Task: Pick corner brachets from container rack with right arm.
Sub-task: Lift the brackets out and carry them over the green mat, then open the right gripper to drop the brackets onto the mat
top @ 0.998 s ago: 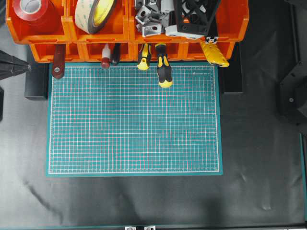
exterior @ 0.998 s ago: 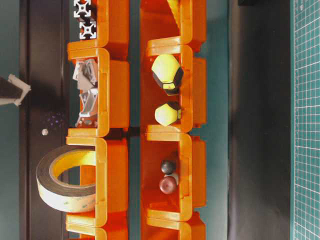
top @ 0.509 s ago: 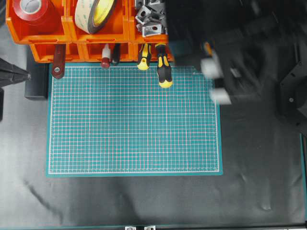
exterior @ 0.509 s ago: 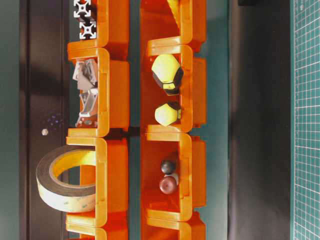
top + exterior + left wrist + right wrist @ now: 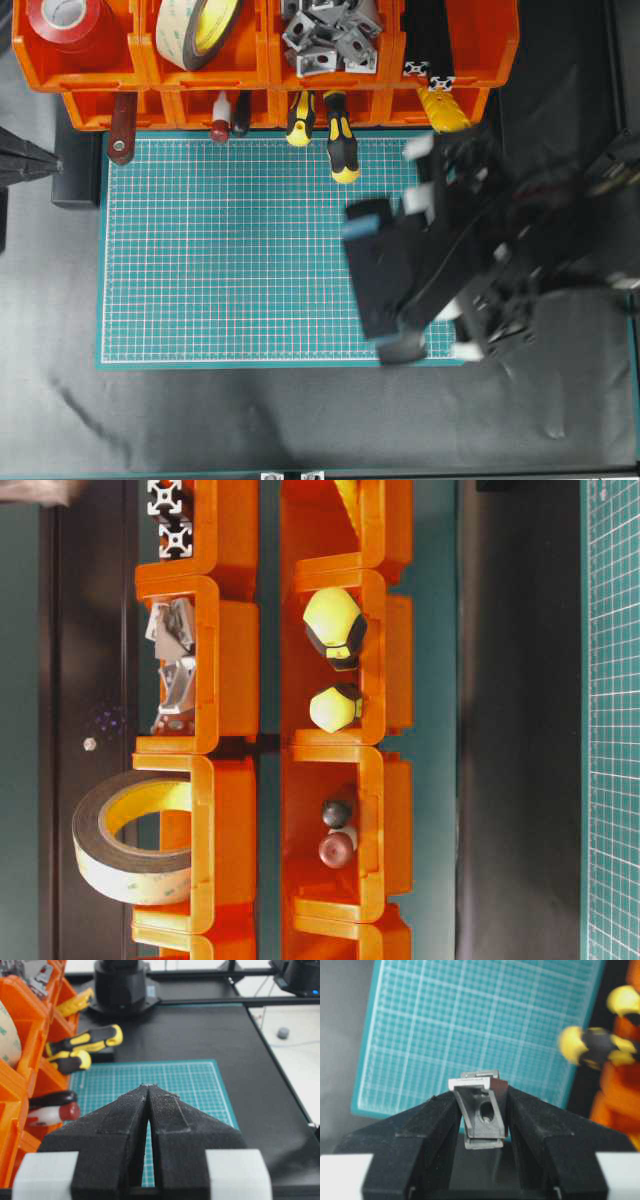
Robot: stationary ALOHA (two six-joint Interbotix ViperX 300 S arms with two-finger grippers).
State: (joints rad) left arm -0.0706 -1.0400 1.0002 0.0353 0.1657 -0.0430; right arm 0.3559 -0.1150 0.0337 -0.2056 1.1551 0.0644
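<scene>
A: Start overhead. Where is the right arm (image 5: 470, 260)?

B: Over the green cutting mat (image 5: 230, 250), at about four o'clock on it, blurred. The container rack (image 5: 150, 75) runs along twelve o'clock, and the heap of corner brachets (image 5: 328, 38) sits in its third upper bin from the left, well apart from the arm. I cannot count the heap; it is a pile. Also in the rack: one red tape roll (image 5: 62, 20), one cream tape roll (image 5: 200, 30), two yellow-and-black screwdrivers (image 5: 340, 145).

A: Table level?

B: The rack (image 5: 230, 670), and a blurred bit of gripper at the top left corner. The brackets (image 5: 175, 670) lie in an upper bin, and two yellow handle ends (image 5: 333, 620) show in the bin below.

A: Left wrist?

B: The left gripper (image 5: 148, 1091) has its fingers pressed together on nothing, off at the mat's nine o'clock side. It is idle; the right arm is the one that matters.

A: Right wrist?

B: The right gripper (image 5: 481, 1110) is clamped on one corner bracket (image 5: 481, 1112). It sits squarely between the pads, one holed face towards the camera, long axis running fingertip to wrist. The mat (image 5: 470, 1025) lies below it, so in my judgement the piece is already clear of the rack, and setting it down means lowering straight onto the mat.
</scene>
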